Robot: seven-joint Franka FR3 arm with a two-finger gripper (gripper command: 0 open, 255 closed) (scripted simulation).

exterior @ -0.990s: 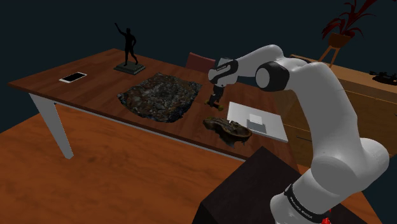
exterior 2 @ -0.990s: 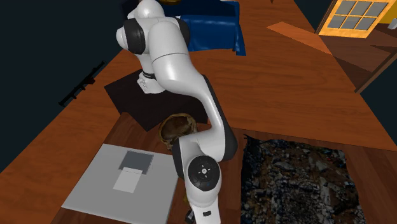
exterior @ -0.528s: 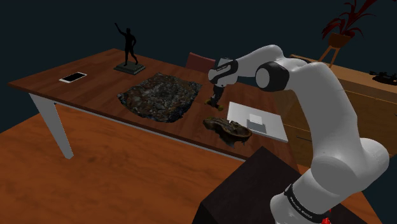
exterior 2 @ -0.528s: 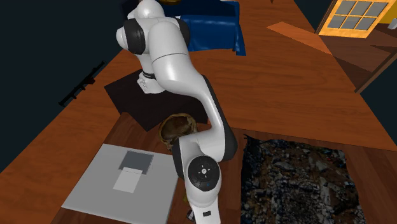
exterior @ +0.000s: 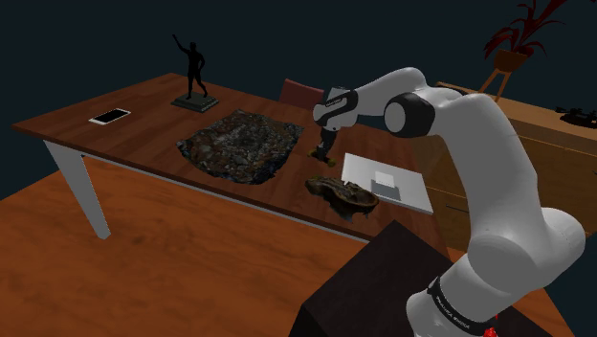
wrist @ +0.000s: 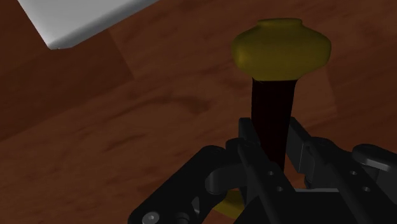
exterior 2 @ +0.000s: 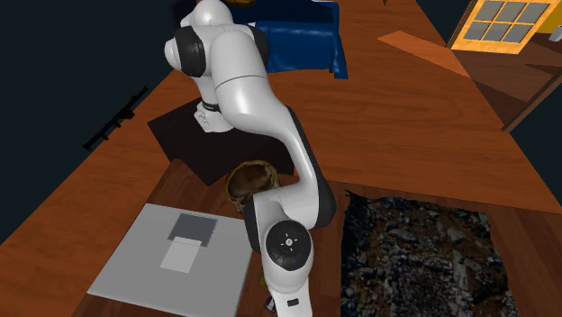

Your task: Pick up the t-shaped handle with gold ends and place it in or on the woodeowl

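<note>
The t-shaped handle [wrist: 273,108] has a dark stem and a gold knob [wrist: 280,48] at its end; a second gold end peeks out under the hand. It lies on the brown wooden table [exterior: 143,134]. My gripper [wrist: 275,149] is shut on the dark stem, with one finger pressing on each side. In the shoulder view the gripper [exterior: 321,147] points down at the table between the dark mat and the grey sheet. The wooden bowl [exterior: 342,194] is dark and carved, and sits near the table's front edge, close to the stand. The arm partly covers the bowl [exterior 2: 243,183] in the second exterior view.
A dark mottled mat [exterior: 239,144] lies at the shoulder view's left of the gripper. A flat grey sheet [exterior: 387,182] with a small square on it lies at its right. Farther left stand a dark figurine [exterior: 194,72] and a white phone [exterior: 110,116]. A red chair back [exterior: 301,93] shows behind the table.
The fingers have drawn together around the handle's stem. The arm has stayed over the same spot and the handle has not left the table.
</note>
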